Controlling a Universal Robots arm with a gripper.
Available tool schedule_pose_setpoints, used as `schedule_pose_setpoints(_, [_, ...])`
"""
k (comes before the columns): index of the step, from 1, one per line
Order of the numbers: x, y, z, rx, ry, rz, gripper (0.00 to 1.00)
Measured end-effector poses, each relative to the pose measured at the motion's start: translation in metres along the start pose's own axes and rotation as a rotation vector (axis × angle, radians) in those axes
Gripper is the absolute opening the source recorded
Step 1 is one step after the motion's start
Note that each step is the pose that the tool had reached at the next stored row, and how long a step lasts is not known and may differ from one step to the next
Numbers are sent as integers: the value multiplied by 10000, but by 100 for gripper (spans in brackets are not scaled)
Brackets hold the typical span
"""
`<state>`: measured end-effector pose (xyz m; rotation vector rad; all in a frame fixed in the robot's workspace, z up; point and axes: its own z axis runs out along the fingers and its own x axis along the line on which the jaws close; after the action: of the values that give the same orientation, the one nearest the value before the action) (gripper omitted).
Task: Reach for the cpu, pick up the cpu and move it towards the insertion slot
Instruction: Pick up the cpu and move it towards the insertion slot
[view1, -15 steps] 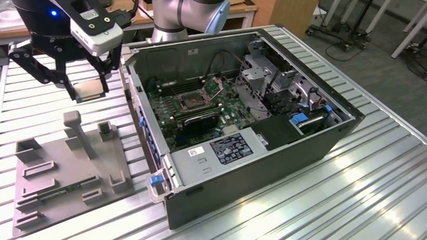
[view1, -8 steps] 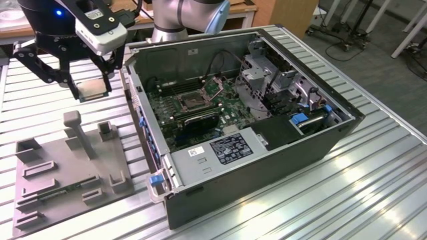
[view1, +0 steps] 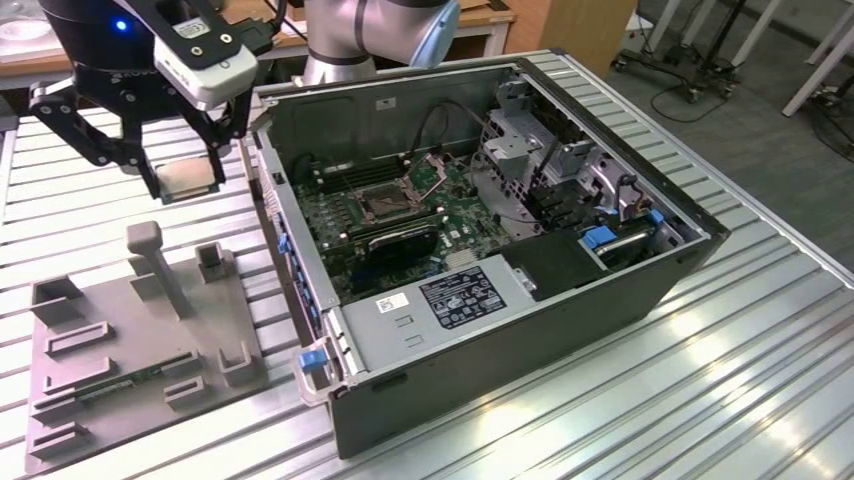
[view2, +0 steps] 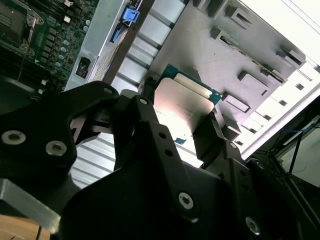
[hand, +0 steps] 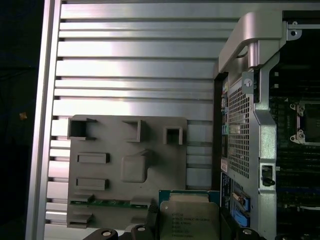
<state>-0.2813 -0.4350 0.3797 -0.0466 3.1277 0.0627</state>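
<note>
My gripper (view1: 184, 180) is clamped on the cpu (view1: 186, 178), held in the air above the table (view1: 80, 215), beyond the tray (view1: 134, 340), left of the case (view1: 534, 300). Slot (view1: 378, 203) lies inside case.

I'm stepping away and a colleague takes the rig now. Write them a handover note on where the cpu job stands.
Hand: shut on the cpu, held in the air above the slatted table, at the exterior view's left of the open computer case. Both wrist views show the chip between the fingers.
Grey tray: on the table below the hand, beside the case.
Insertion slot: on the motherboard inside the case, open, nothing in it.
Done: cpu reached and picked up.
Left: carry it across to the slot.
</note>
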Motion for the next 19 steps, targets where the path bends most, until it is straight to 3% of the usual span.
schedule_pose_setpoints(19, [-152,-4,2,0,0,1,55])
